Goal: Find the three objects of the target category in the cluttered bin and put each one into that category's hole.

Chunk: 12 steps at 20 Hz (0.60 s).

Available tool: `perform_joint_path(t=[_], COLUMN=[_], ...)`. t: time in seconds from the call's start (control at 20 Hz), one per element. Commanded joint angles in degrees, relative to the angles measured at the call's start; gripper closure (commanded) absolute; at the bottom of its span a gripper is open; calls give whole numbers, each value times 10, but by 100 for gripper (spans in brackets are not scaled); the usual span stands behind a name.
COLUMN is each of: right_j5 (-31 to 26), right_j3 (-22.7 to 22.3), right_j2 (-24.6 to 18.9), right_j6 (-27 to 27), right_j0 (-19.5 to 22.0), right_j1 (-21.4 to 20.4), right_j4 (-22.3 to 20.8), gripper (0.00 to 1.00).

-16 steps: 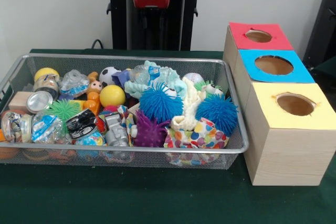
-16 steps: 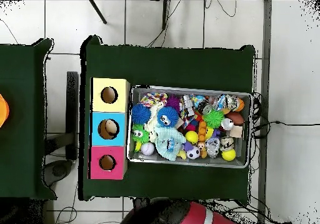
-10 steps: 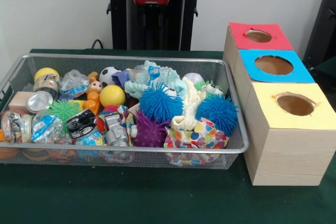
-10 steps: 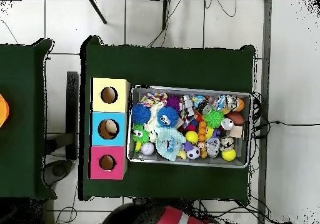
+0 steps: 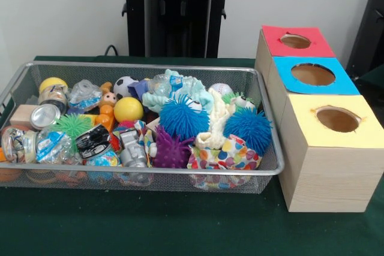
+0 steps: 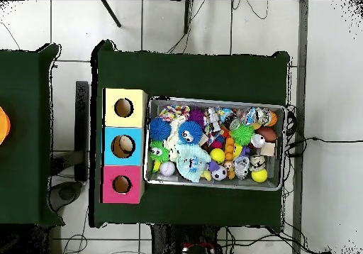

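Bin (image 5: 264, 169) looked full and untouched; holes at its 3 o'clock: red (image 5: 295, 41), blue (image 5: 312, 74), yellow (image 5: 337, 119). Nothing visibly sorted. Gripper unseen; fingers' state could not be told.

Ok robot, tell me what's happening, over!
Gripper unseen, arm pulled back. Bin full of toys, nothing picked. Red, blue and yellow holes all clear.
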<state>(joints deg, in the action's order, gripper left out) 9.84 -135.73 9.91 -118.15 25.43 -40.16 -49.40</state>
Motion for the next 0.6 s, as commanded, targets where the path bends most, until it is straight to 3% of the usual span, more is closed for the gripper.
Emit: perform_joint_path(t=[0.05, 0.15, 0.4, 0.6], right_j5=[-103, -101, -123, -104], right_j3=[55, 67, 101, 109], right_j2=[-149, -153, -220, -200], right_j6=[8, 4, 22, 3], right_j0=[41, 42, 101, 81], right_j1=[-50, -35, 20, 31], right_j4=[22, 17, -3, -9], gripper=[0, 0, 0, 0])
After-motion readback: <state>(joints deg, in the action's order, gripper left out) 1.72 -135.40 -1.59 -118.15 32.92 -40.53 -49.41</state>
